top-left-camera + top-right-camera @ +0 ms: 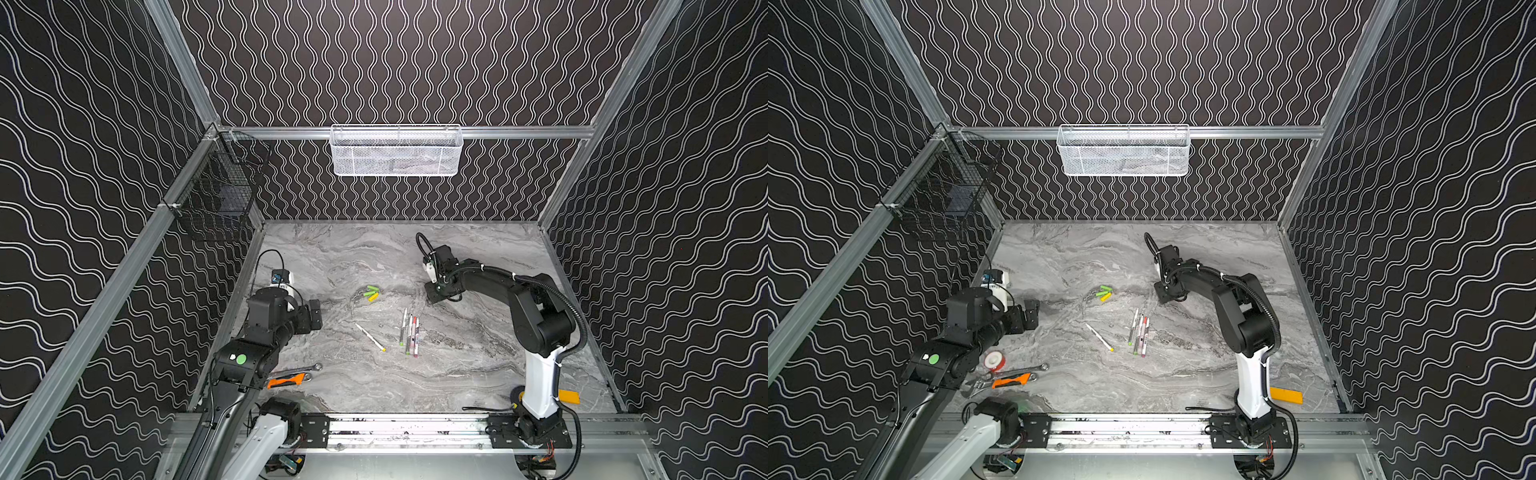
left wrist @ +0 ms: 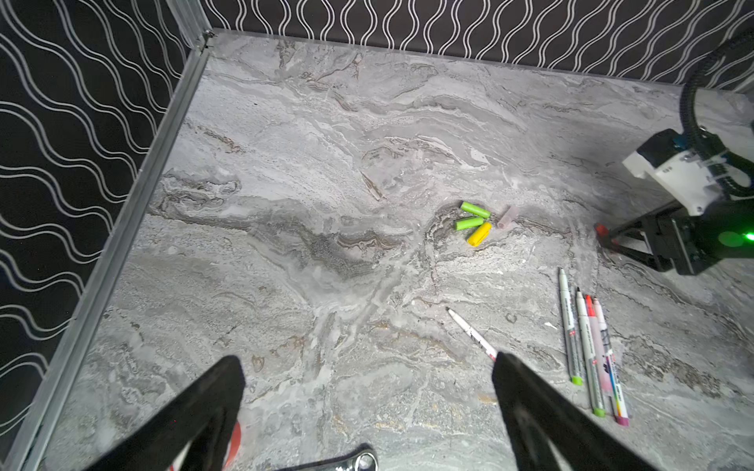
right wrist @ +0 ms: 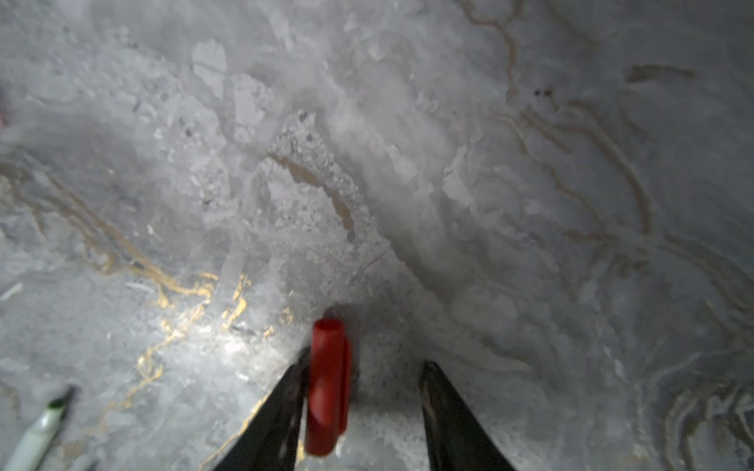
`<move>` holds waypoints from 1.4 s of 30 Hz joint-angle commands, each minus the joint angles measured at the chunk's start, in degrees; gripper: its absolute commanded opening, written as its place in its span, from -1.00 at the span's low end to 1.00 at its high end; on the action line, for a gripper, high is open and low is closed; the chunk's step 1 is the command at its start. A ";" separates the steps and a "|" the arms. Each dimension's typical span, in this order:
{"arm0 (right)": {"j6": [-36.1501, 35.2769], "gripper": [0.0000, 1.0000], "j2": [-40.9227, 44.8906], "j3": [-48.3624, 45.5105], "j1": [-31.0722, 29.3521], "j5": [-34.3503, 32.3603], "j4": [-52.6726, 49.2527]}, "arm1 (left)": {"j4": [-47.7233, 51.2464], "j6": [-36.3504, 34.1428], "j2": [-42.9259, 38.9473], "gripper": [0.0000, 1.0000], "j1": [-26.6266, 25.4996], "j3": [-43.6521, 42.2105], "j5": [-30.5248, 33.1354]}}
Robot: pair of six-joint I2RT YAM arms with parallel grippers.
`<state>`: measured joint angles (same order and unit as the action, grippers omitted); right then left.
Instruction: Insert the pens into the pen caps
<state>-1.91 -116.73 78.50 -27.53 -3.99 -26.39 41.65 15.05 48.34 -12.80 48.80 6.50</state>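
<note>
Red pen cap (image 3: 328, 387) sits between the parted right fingers (image 3: 453, 416), touching only one; left fingers (image 2: 204, 407) spread wide, holding nothing.

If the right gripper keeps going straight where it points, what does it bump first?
Probably the red pen cap lying between the right gripper's fingers, then the marble table; depth is blurry.
</note>
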 commanded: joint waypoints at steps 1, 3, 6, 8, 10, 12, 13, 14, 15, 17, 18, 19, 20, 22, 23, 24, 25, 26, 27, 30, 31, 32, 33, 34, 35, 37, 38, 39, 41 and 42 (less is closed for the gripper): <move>-0.02 -0.03 -1.14 -0.69 0.34 -3.82 -6.08 | -3.91 -0.59 0.24 0.98 0.05 -0.57 -7.40; -0.15 -0.03 -0.62 -1.47 0.45 -4.06 -6.30 | -5.67 -1.05 0.00 0.98 0.05 -1.06 -11.96; -0.28 -0.03 0.44 -3.18 1.02 -4.10 -6.03 | -7.77 -1.01 0.54 0.98 0.01 -1.49 -18.23; -0.23 -0.03 1.10 -4.32 1.43 -4.10 -5.78 | -9.29 -0.45 1.12 0.98 -0.03 -1.83 -21.79; -0.36 -0.03 1.57 -5.29 1.84 -4.16 -5.58 | -10.63 0.34 1.71 0.98 -0.12 -2.08 -24.18; -0.54 -0.03 2.15 -5.95 2.13 -4.12 -5.73 | -12.09 1.42 2.49 0.97 -0.50 -2.30 -25.92; -0.62 -0.03 2.55 -6.28 2.16 -3.95 -5.77 | -12.73 2.05 2.71 0.98 -0.76 -2.48 -26.34; -0.66 -0.03 3.02 -6.71 2.19 -3.86 -5.84 | -13.51 2.65 3.10 0.97 -1.37 -2.65 -26.41; -0.53 -0.02 3.47 -6.98 2.16 -3.86 -5.85 | -14.11 3.14 3.36 0.98 -1.98 -2.74 -26.30; -0.55 -0.02 4.21 -7.58 2.16 -3.57 -6.04 | -14.94 3.78 4.22 0.97 -4.06 -2.49 -25.02; -0.63 -0.01 4.59 -7.89 2.14 -3.48 -6.25 | -15.25 3.93 4.72 0.98 -5.46 -2.40 -23.84; -0.64 -0.01 4.96 -8.13 2.19 -3.30 -6.30 | -15.44 4.15 5.11 0.98 -6.61 -2.14 -22.81; -0.53 0.01 5.40 -8.48 2.21 -3.32 -6.30 | -15.72 4.20 5.77 0.98 -8.11 -1.92 -21.84; -0.21 0.02 6.35 -8.93 2.17 -3.18 -6.56 | -16.18 4.60 6.85 0.98 -10.25 -1.61 -20.43; -0.04 0.03 6.80 -9.21 2.17 -3.24 -6.64 | -16.60 4.86 7.41 0.98 -11.03 -1.50 -20.07; 0.16 0.02 7.27 -9.60 2.19 -3.21 -6.57 | -16.93 5.02 7.74 0.98 -11.70 -1.55 -19.80; 0.26 0.03 7.62 -9.84 2.15 -3.03 -6.56 | -17.27 5.32 8.03 0.98 -12.24 -1.60 -19.61; 0.31 0.03 7.65 -10.17 2.14 -2.34 -6.37 | -17.70 5.44 8.26 0.98 -12.54 -1.68 -19.43; 0.37 0.03 9.58 -10.58 2.21 -1.32 -5.81 | -18.03 5.52 8.37 0.98 -12.79 -1.75 -19.26; 0.67 0.03 11.11 -10.33 4.71 1.74 -4.68 | -17.84 5.44 8.49 0.98 -13.11 -1.60 -18.40; 0.62 0.03 11.17 -9.70 5.00 2.25 -4.75 | -17.55 5.36 8.48 0.98 -13.16 -1.51 -17.98; 0.36 0.03 11.17 -8.94 5.35 2.64 -4.97 | -17.20 5.24 8.28 0.98 -13.15 -1.53 -17.39; 0.12 0.03 11.06 -8.12 5.67 2.98 -5.22 | -16.90 4.97 7.99 0.98 -13.13 -1.51 -16.93; -0.12 0.03 10.92 -7.42 6.04 3.38 -5.38 | -16.57 4.82 7.82 0.98 -13.09 -1.45 -16.49; -0.43 0.03 10.70 -6.71 6.53 3.91 -5.47 | -16.15 4.64 7.41 0.98 -13.08 -1.51 -15.95; -0.81 0.04 9.87 -4.95 7.38 4.54 -5.78 | -15.48 4.34 6.99 0.98 -13.07 -1.59 -15.13; -1.03 0.04 8.97 -3.78 7.66 4.52 -6.14 | -15.27 4.24 6.87 0.98 -13.14 -1.67 -14.87; -1.23 0.04 8.38 -2.66 7.86 4.50 -6.50 | -15.13 4.35 6.70 0.97 -13.13 -1.67 -14.72; -1.75 0.04 4.47 -0.04 7.99 3.98 -7.52 | -15.10 4.31 6.55 0.98 -13.11 -1.69 -14.63; -1.87 0.04 3.33 0.92 8.02 3.71 -7.93 | -15.03 4.37 6.36 0.97 -13.06 -1.60 -14.53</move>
<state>-2.42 -111.22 77.34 -19.42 -0.78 -31.53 27.18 19.62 54.87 -25.89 46.81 -9.26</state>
